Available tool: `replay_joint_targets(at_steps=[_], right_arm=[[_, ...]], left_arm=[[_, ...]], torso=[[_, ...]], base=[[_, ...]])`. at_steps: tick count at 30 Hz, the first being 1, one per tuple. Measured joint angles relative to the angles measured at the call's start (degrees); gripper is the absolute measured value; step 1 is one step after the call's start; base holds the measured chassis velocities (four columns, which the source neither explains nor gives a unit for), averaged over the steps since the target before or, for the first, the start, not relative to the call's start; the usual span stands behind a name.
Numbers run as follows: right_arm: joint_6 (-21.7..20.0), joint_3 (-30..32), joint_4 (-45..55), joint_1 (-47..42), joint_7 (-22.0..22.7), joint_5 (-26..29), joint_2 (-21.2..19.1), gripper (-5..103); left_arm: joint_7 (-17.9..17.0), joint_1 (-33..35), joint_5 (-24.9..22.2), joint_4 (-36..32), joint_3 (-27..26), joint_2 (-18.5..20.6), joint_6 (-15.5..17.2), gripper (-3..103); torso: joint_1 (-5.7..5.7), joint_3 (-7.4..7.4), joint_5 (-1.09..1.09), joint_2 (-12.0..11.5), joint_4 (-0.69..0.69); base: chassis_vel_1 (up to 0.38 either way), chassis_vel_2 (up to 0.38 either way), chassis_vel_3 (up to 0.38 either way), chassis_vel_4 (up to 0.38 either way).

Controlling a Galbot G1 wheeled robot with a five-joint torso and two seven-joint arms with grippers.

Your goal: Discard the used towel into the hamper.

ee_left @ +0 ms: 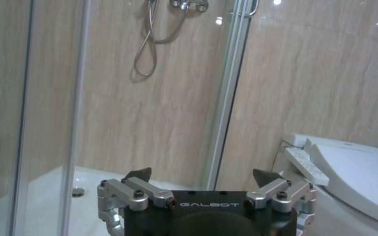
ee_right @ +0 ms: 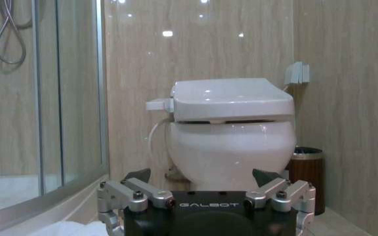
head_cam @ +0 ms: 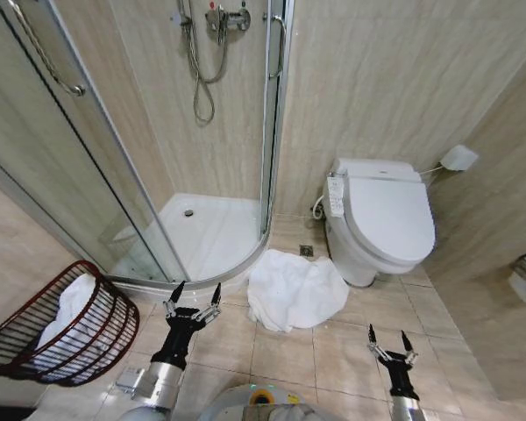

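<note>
A white towel (head_cam: 296,289) lies crumpled on the tiled floor (head_cam: 280,351), just beside the toilet (head_cam: 381,219) on its shower side and touching the curved edge of the shower tray (head_cam: 212,230). The hamper (head_cam: 66,329), a dark reddish-brown ribbed basket, sits well apart from the toilet, on the far side of the towel from it, tilted with its mouth turned inward and some white cloth already inside. The left gripper (head_cam: 193,295) hangs with its fingers spread and empty between the hamper and the towel, near the towel's edge farthest from the toilet; the left wrist view looks over those parted fingers toward the shower glass (ee_left: 51,98). The right gripper (head_cam: 390,340) is also open and holds nothing, low in front of the toilet, with a corner of the towel (ee_right: 64,228) just visible beside it in its wrist view. The step in hand looks like the reach for the towel, with nothing yet grasped. The left gripper seems the better choice, being nearer both towel and hamper. A good grasp would come down on a raised fold near the middle of the heap, so that most of the cloth lifts together and no long tail drags or catches on the hamper's rim.
</note>
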Motion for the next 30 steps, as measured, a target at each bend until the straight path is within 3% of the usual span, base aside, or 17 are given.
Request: replay_joint_targets(at_steps=[7,22,30], right_arm=[[-0.1,-0.2,0.0,-0.3,-0.7,0.1,0.0,100],[-0.3,-0.4,0.2,-0.7,-2.3,0.6,-0.2,100],[-0.1,-0.5,-0.2,0.3,-7.0,2.4,-0.8,100]], left_arm=[[0.0,0.0,0.0,0.0,0.0,0.0,0.0,100],[0.0,0.0,0.0,0.0,0.0,0.0,0.0,100],[0.0,0.0,0.0,0.0,0.0,0.0,0.0,100]], torso=[[-0.42,-0.54,0.00,-1.0,0.00],[-0.35,-0.41,0.00,-0.7,0.00],[-0.22,-0.29,-0.01,-0.6,0.01]], base=[[0.000,0.000,0.000,0.000],[-0.038,0.044,0.040,-0.044],[-0.180,0.173,0.183,-0.164]])
